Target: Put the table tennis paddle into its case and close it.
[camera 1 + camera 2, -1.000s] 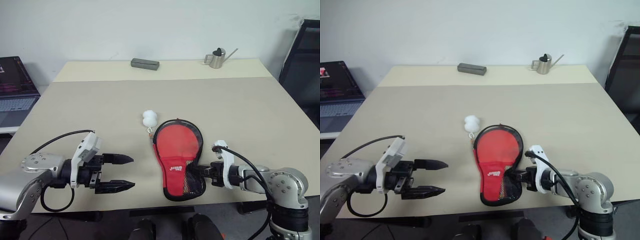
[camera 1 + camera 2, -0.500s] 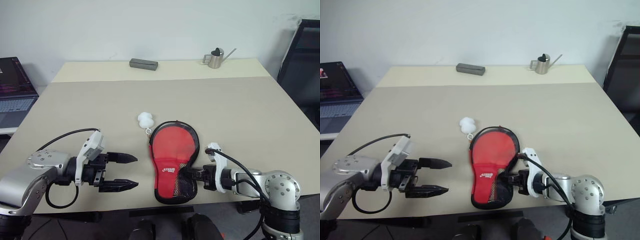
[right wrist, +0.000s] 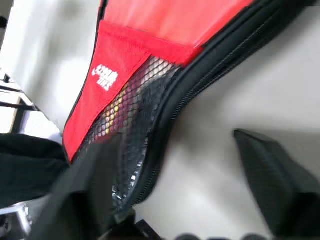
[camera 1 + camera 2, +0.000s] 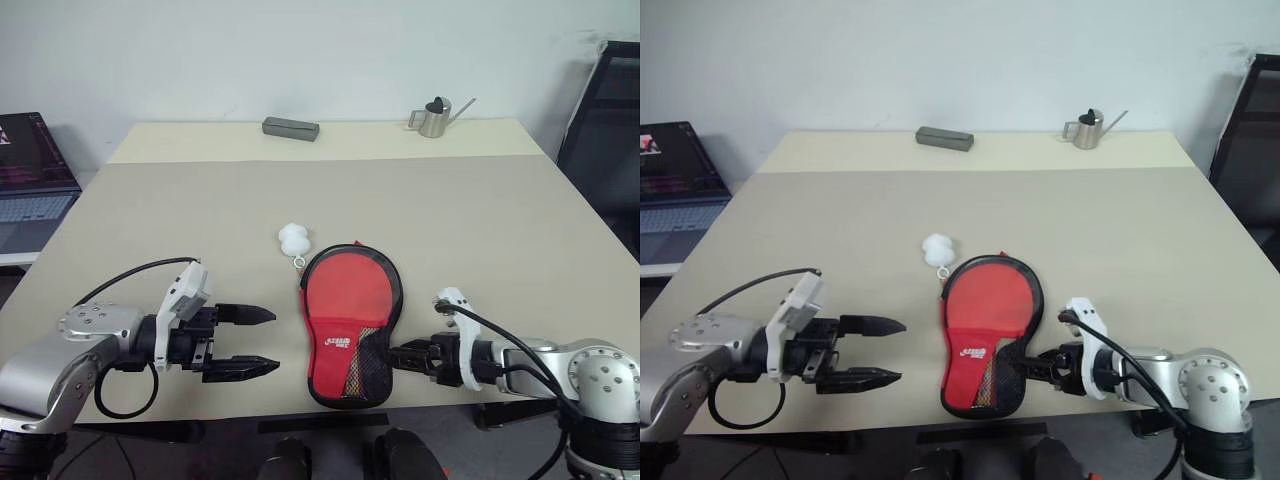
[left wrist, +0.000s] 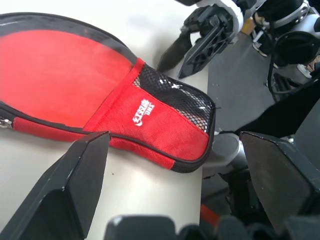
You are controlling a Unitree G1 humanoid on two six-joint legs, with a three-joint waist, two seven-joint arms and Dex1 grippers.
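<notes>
- At the table's near edge, my right gripper [image 4: 400,354] lies low, its two fingers parted and empty, tips just beside the handle end of the case [image 4: 349,320], not gripping it.
- My left gripper [image 4: 252,342] hovers level over the table [image 4: 480,210], on the case's other side, fingers spread wide, nothing between them; a gap of bare table separates its tips from the case.
- The case lies flat between my two grippers, red side up with mesh pocket and white lettering toward me, round end pointing away, black zipper edge running round it. Whether the zipper is fully closed I cannot tell.
- A white pom-pom [image 4: 293,238] sits by the case's round end, joined to it by a short cord.
- Far edge: a grey box [image 4: 290,127] and a small metal watering can [image 4: 434,117], well apart.
- Off the table to my left: a laptop [image 4: 30,180].
</notes>
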